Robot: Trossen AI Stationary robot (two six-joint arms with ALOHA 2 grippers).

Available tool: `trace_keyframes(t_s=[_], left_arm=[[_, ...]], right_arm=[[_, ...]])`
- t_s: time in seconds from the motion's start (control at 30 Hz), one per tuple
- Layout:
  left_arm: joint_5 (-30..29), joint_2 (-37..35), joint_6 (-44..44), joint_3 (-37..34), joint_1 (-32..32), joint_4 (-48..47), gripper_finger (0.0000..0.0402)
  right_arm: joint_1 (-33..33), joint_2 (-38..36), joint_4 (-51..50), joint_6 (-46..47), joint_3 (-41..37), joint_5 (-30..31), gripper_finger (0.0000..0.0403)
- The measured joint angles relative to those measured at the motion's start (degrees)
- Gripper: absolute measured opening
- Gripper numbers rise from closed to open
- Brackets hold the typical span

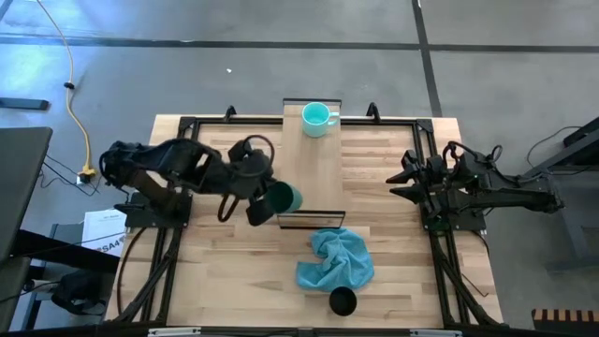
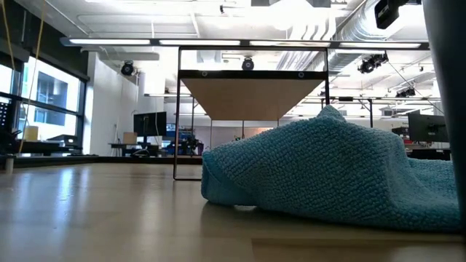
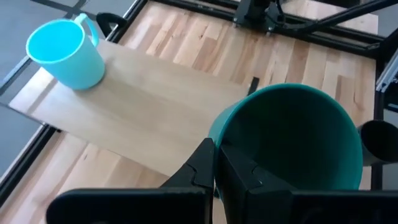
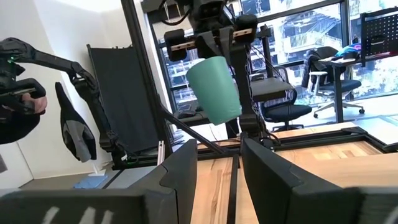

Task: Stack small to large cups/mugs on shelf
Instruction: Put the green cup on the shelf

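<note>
High view: green cup (image 1: 284, 198) in left gripper (image 1: 265, 204)

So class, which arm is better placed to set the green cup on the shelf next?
Left. Its gripper already holds the green cup in the air beside the shelf; the right gripper waits open at the table's edge.

You've got grey concrete floor (image 1: 281, 47) around the table, big windows (image 4: 311, 37) behind, office chairs (image 4: 273, 99), bright ceiling lights (image 2: 291, 14).
</note>
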Motion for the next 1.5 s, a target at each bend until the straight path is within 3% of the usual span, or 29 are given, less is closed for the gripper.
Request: trace_keyframes(t_s=[0.57,1.5], left_arm=[[5.8,0.1,12.5,0.0,12.2,9.0,0.0000],[15.6,2.3,18.2,0.1,25.5,11.3,0.0000]], right_arm=[[0.0,0.0,-0.5,0.2,0.0,0.0,0.0119],[0.0,0.0,-0.9,-0.1,0.0,0.0,0.0119]])
